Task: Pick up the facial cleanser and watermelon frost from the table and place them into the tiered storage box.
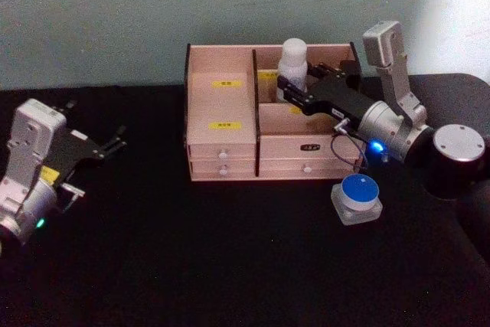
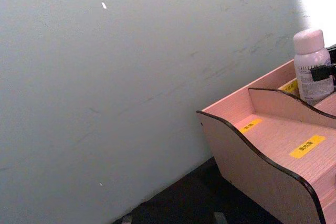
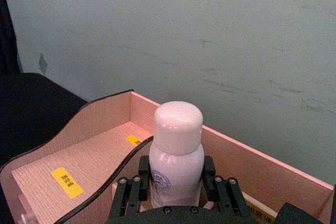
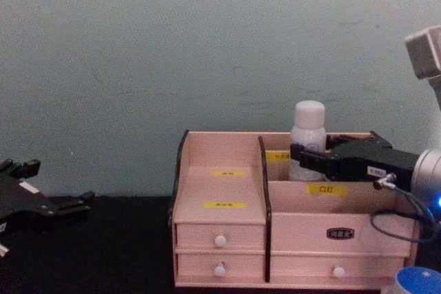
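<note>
Over the back right compartment of the tiered box (image 1: pixel 218 63), the right pincer (image 1: pixel 289 91), clamped on a white bottle (image 1: pixel 292 59) with a finger flat against each side. Bottle upright, base down inside that compartment, rounded cap well above the rim. On the black counter (image 1: pixel 191 266), just in front of the box's right end: a small clear jar (image 1: pixel 358 193) with a blue lid, apart from the box and near the right arm's wrist. Black cable (image 1: pixel 341 143) looped from that wrist across the box's front. Far to the left, the left pincer (image 1: pixel 116 140), low over the counter, fingers spread apart, well away from the box. Pale green wall (image 1: pixel 115 13) close behind everything.

From the head: stepped shelves, yellow labels and white-knobbed drawers all at once, plus jar and both arms. From the chest: bottle (image 4: pixel 309 122) side-on behind the box's front tiers (image 4: pixel 220 149), right pincer (image 4: pixel 303 156) coming in from the right at label height, jar (image 4: pixel 417 281) cut by the lower right corner, left pincer (image 4: pixel 72 206) at the left edge. From the right wrist: both black fingers (image 3: pixel 143 174) hugging the bottle (image 3: pixel 177 129) below its shoulder, back wall of the box (image 3: pixel 68 124) right behind. From the left wrist: the box's curved left side wall (image 2: pixel 247 171) and two labelled steps, bottle (image 2: pixel 311 61) at the far edge with a black fingertip across it.
</note>
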